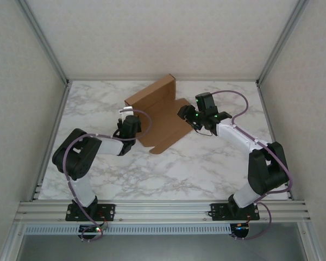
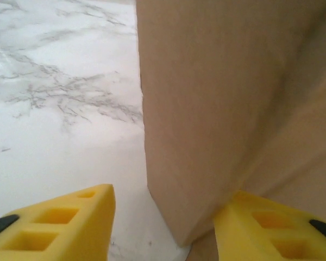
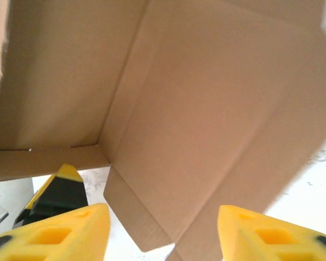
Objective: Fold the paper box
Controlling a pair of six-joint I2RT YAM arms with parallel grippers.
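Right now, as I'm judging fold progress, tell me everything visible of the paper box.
The paper box is brown cardboard, half-formed: its base lies flat on the marble table, one large panel stands upright along the far-left side, with a short side flap and a tab at the inner corner. The left gripper, open, straddles its near-left edge; the right gripper, open, faces its inside. Neither clearly grips it.

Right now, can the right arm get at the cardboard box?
Probably yes: the right gripper stands open just in front of the box, facing its inside, and nothing lies between them. A small flap looks nearest to grab.
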